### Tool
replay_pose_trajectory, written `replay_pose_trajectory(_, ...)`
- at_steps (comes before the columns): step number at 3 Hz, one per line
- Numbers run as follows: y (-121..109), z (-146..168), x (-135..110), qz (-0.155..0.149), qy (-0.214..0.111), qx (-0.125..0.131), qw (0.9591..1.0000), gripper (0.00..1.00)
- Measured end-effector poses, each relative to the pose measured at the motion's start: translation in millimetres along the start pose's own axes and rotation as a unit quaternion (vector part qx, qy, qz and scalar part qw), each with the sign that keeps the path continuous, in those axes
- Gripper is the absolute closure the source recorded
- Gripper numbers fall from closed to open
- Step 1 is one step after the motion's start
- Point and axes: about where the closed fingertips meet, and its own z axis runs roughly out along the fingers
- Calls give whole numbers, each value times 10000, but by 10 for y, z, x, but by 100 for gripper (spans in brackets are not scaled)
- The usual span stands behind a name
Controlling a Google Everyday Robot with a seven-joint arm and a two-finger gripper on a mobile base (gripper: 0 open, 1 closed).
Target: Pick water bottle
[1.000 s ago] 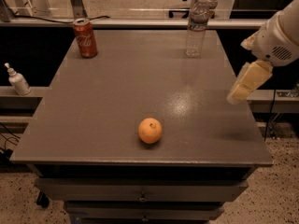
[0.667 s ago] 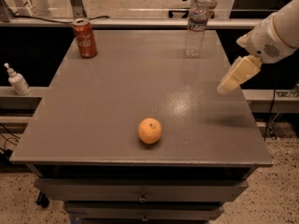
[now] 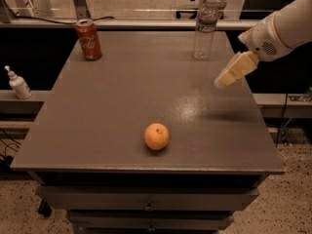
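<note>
Your gripper (image 3: 223, 80) hangs over the right side of the table (image 3: 122, 91). It sits lower in the camera view than the water bottle (image 3: 204, 28), off to its right, and well apart from it. From this angle you cannot tell whether it is open or closed, and that is your first risk. If it arrives closed or too narrow, it will likely ram the bottle rather than straddle it.

The bottle stands upright near the far edge of the table, tall and slim. It looks easy to topple, so a sideways brush high on its body could knock it over. It might then roll off the back. Clear plastic also gives you little to judge depth by, so you may stop short or overshoot.

Squeezing near the cap could let it swing or slip. Aim around the label band instead.

The red can (image 3: 88, 39) and the orange (image 3: 157, 136) sit well away from your likely path.
</note>
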Motion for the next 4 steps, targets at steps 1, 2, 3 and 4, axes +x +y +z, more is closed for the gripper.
replay_pose_trajectory(1, -10, 154, -26, 126, -132, -13, 9998, 0)
replay_pose_trajectory(2, -72, 505, -27, 413, -334, 11, 9986, 0)
replay_pose_trajectory(3, -214, 810, 3, 637, -539, 152, 9964, 0)
replay_pose_trajectory(4, -419, 1087, 43, 724, -573, 442, 9948, 0)
